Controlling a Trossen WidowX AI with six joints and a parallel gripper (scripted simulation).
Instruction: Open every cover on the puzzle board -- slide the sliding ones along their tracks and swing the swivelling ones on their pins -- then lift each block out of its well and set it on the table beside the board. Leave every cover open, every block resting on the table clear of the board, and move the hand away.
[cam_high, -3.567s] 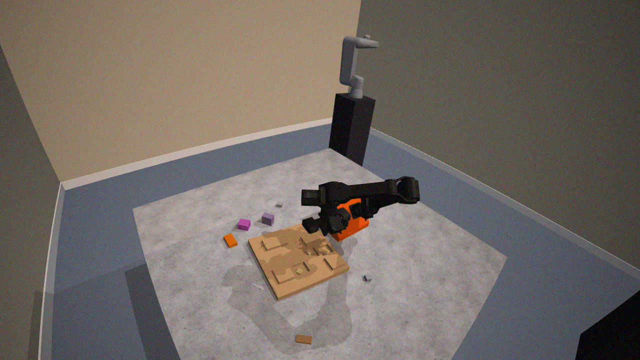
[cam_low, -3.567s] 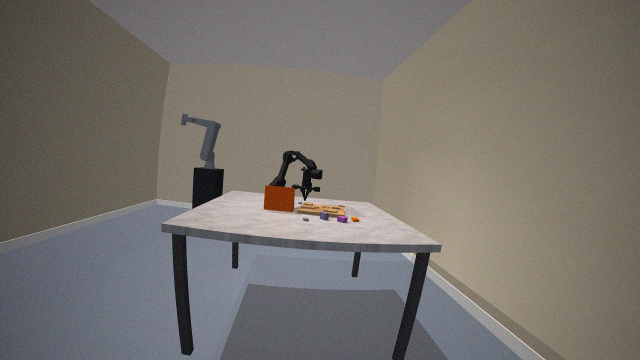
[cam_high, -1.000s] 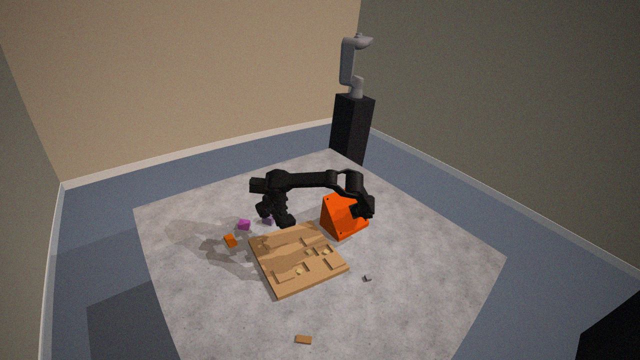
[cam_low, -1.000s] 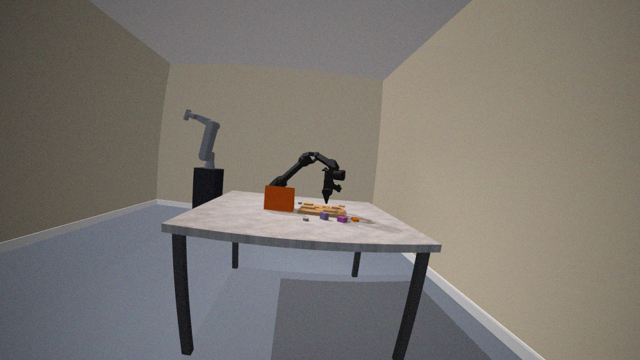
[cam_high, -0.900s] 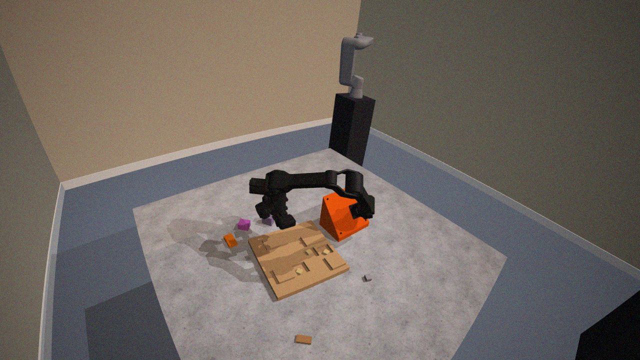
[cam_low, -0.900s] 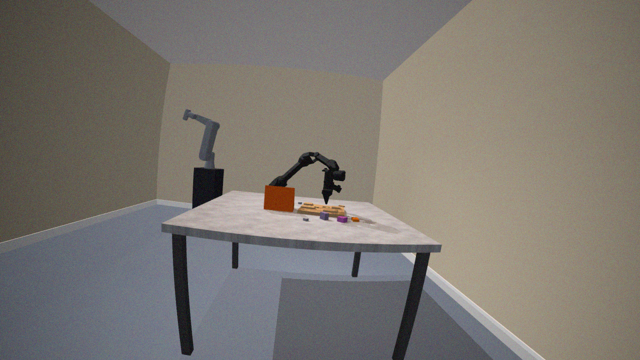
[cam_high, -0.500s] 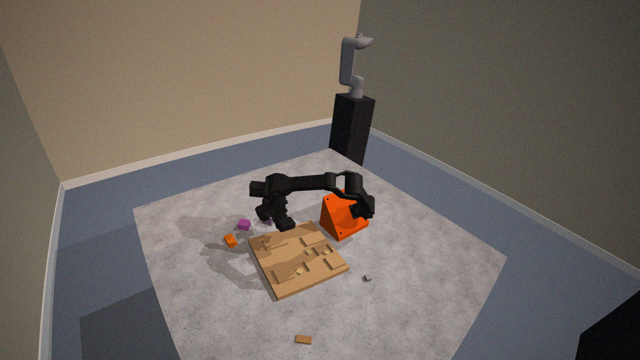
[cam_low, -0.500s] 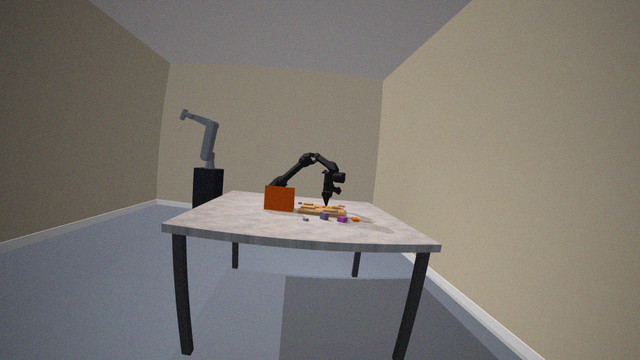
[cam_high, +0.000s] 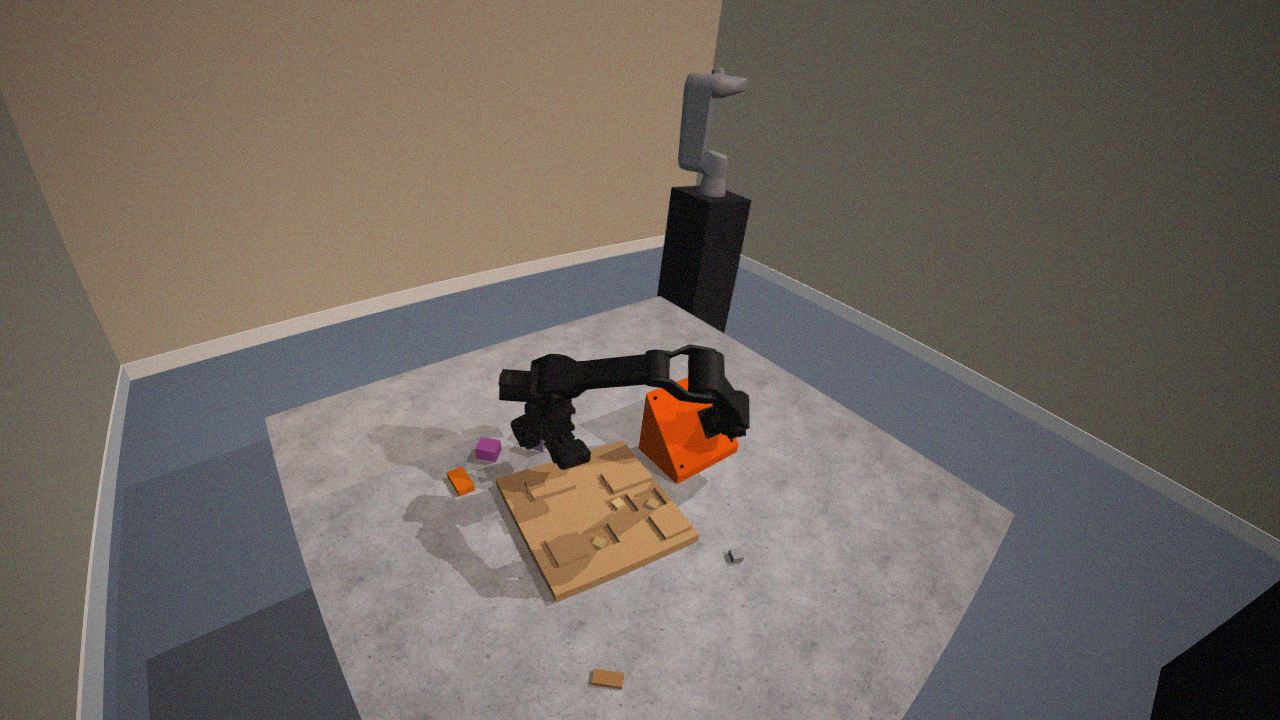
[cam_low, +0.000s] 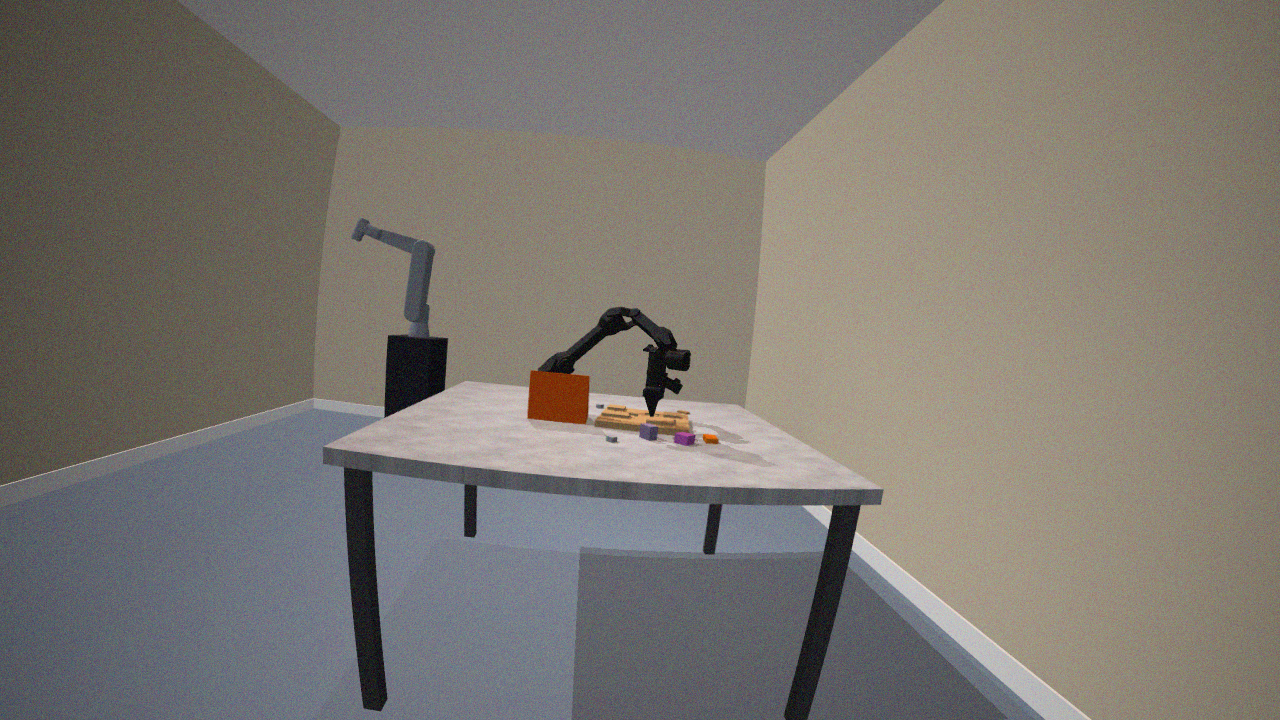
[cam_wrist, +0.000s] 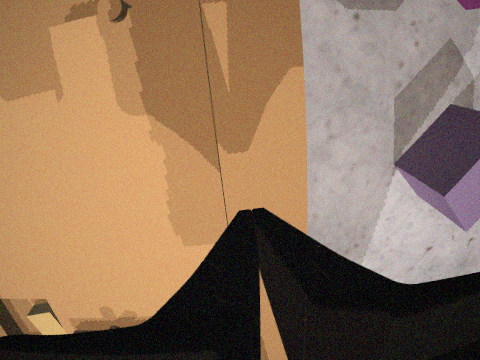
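The wooden puzzle board (cam_high: 601, 565) (cam_low: 626, 427) (cam_wrist: 280, 175) lies flat with wood-coloured covers and recesses. Pale yellow shapes (cam_high: 600, 542) (cam_high: 619, 504) (cam_high: 652, 503) show in three recesses. A round knob (cam_wrist: 118, 10) stands at the top of the wrist view. My gripper (cam_low: 651, 414) (cam_wrist: 252, 220) is shut and empty, pointing down low over the board's rear part, beside a thin straight seam; I cannot tell whether it touches. A purple block (cam_high: 539, 446) (cam_low: 648, 432) (cam_wrist: 435, 155), a magenta block (cam_high: 487, 448) (cam_low: 684, 438) and an orange block (cam_high: 460, 480) (cam_low: 710, 438) rest on the table off the board.
An orange wedge (cam_high: 671, 447) (cam_low: 558, 396) stands close beside the board near my arm's base. A small tan piece (cam_high: 607, 678) and small grey pieces (cam_high: 734, 557) (cam_low: 611, 438) lie on the table. A grey arm (cam_high: 695, 125) (cam_low: 418, 277) stands on a black pedestal behind.
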